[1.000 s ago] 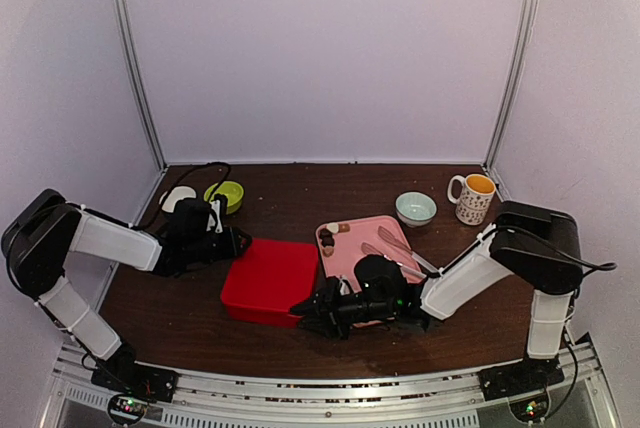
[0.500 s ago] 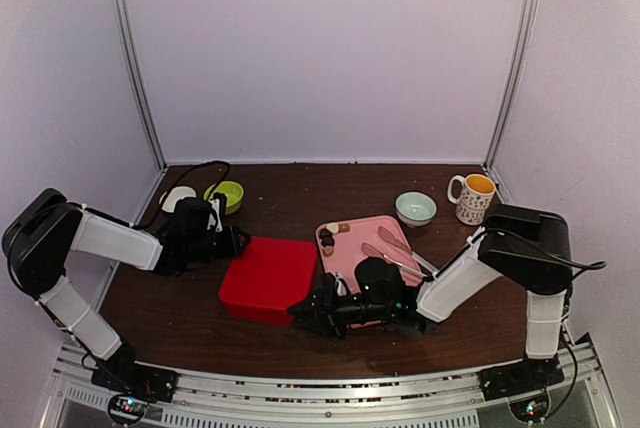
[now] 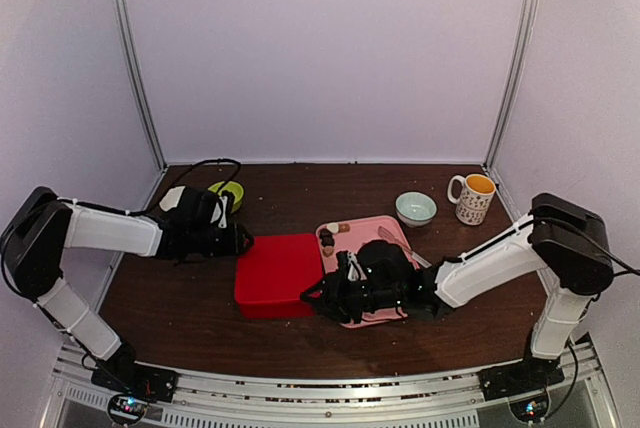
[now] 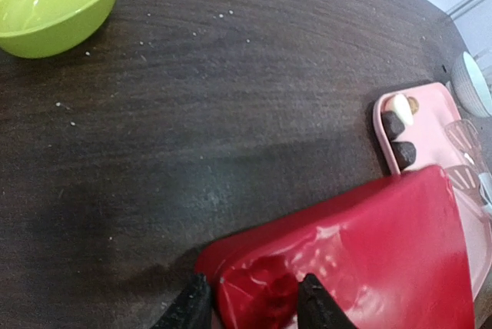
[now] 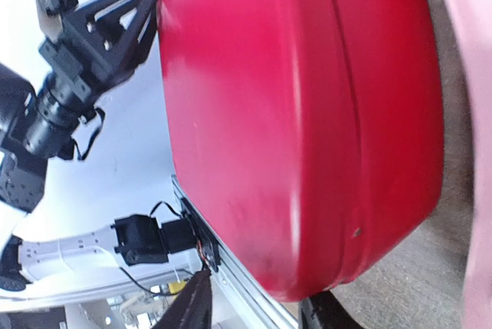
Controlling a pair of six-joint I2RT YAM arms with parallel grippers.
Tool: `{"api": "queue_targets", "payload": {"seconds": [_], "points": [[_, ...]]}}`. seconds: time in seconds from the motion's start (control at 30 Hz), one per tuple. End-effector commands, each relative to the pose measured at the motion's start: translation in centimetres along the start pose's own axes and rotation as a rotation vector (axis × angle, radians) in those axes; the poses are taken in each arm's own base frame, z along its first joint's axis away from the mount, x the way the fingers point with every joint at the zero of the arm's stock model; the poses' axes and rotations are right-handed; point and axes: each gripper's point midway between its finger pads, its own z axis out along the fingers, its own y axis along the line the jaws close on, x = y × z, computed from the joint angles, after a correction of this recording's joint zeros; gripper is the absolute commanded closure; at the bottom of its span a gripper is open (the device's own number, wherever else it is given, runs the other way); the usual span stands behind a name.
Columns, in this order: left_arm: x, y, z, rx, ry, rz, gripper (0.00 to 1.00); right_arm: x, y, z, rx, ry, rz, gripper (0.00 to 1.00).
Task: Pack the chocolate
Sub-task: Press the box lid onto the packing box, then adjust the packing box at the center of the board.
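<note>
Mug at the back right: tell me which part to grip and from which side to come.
Probably the rim on the right side of the mug, coming down from above: it stands upright, mouth open, so one finger fits inside and one outside. Its handle points left toward the pale bowl, which crowds that side.

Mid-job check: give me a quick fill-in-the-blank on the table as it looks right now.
The chocolate lies on the ____ tray. In the top view, the red box sits to that tray's ____. The mug is ____ inside.
Missing words: pink; left; orange.
</note>
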Motion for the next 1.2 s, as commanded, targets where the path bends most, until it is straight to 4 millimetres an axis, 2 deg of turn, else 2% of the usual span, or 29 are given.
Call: {"api": "queue_targets", "payload": {"seconds": [0.0,0.1,0.2,0.3,0.47,0.63,0.77,0.87,0.93,1.03,1.17], "points": [[0.5,-0.9,-1.7,0.033,0.117,0.052,0.59,-3.2,2.2,-2.1,0.073,-0.138,-0.175,0.52],[-1.2,-0.9,-2.7,0.032,0.086,0.064,0.52,-2.6,2.3,-2.9,0.101,-0.106,-0.213,0.4],[-2.1,-0.9,-3.7,0.046,0.062,0.063,0.45,-2.4,1.8,-3.4,0.152,-0.087,-0.247,0.34],[-2.1,-0.9,-4.9,0.058,0.043,0.057,0.42,-2.9,1.6,-3.9,0.202,-0.096,-0.3,0.32],[-0.3,-1.4,-6.3,0.128,0.047,0.012,0.39,-5.1,1.3,-4.3,0.332,-0.135,-0.423,0.32],[2.5,-2.3,-7.1,0.25,0.069,-0.077,0.41,-7.8,0.8,-4.0,0.387,-0.153,-0.473,0.32],[4.6,-2.1,-7.0,0.286,0.111,-0.122,0.42,-9.1,0.4,-2.7,0.386,-0.122,-0.464,0.34],[5.3,-2.3,-6.8,0.32,0.123,-0.148,0.42,-9.3,0.3,-1.6,0.39,-0.093,-0.464,0.35],[5.6,-2.6,-6.7,0.349,0.124,-0.168,0.44,-9.0,1.0,-0.9,0.349,-0.067,-0.466,0.37],[5.8,-3.1,-6.4,0.391,0.134,-0.19,0.47,-7.9,3.1,-0.2,0.217,-0.027,-0.45,0.42],[6.3,-3.4,-5.7,0.419,0.158,-0.205,0.53,-6.6,6.5,-0.8,0.02,-0.012,-0.434,0.54]]}}
